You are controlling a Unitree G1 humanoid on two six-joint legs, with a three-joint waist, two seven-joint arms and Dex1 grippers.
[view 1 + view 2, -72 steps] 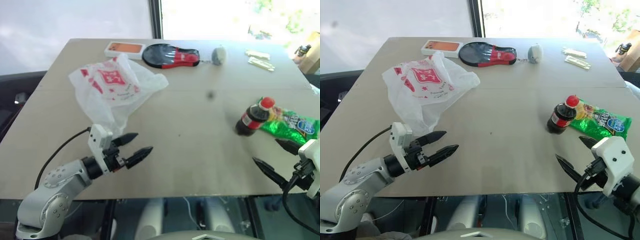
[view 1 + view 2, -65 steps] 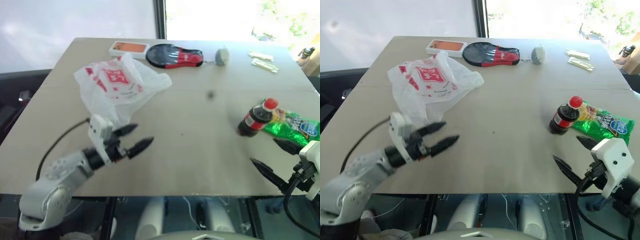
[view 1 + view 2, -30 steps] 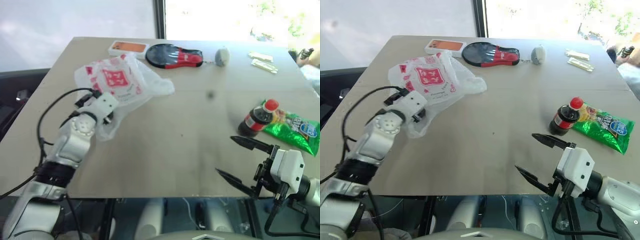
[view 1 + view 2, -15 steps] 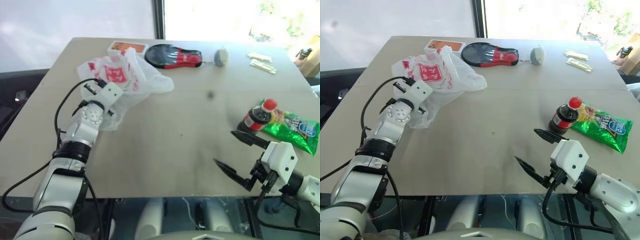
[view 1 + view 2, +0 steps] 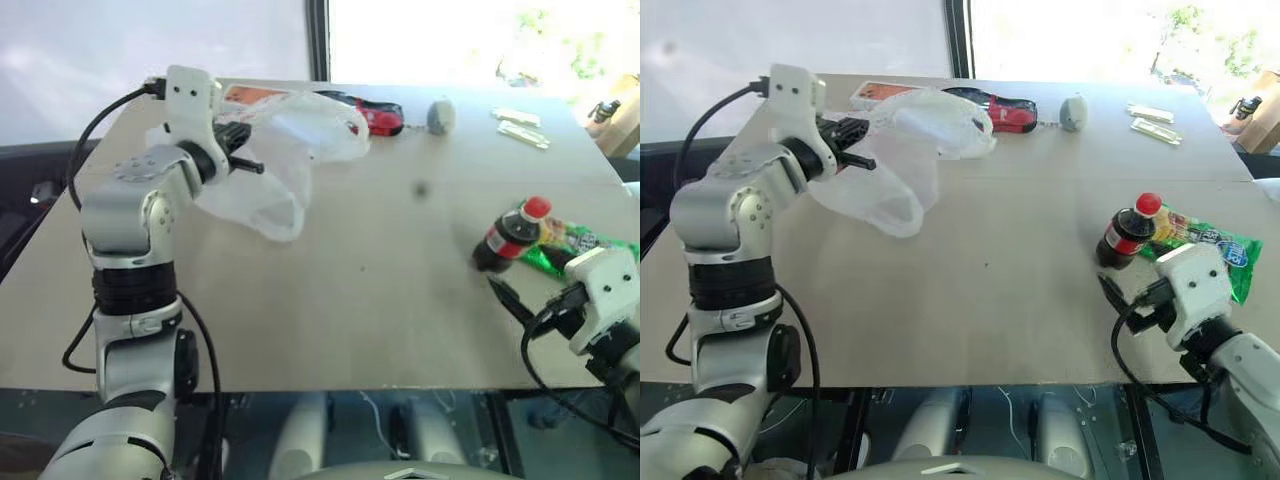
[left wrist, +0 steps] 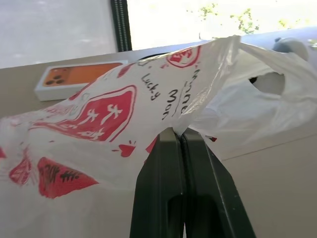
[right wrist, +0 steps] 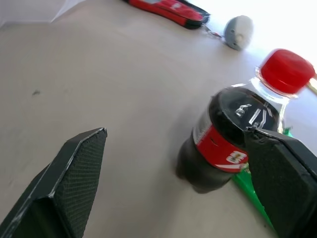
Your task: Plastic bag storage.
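Black fingers of the raised left gripper [image 6: 182, 136] pinch the plastic bag [image 5: 275, 165], which hangs from them above the table [image 5: 380, 310]. Low beside the cola bottle, the right gripper [image 7: 178, 163] stands open, empty.

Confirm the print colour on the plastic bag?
Red marks and dark handwritten-style lettering on the translucent white plastic bag; clearest in the left wrist view.

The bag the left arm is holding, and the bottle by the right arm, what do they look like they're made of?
The plastic bag looks like thin translucent film, white with red print: it crinkles and hangs limp from the shut left hand. The bottle seems clear glossy plastic holding dark liquid, with a red label and a smooth red cap, probably plastic too.
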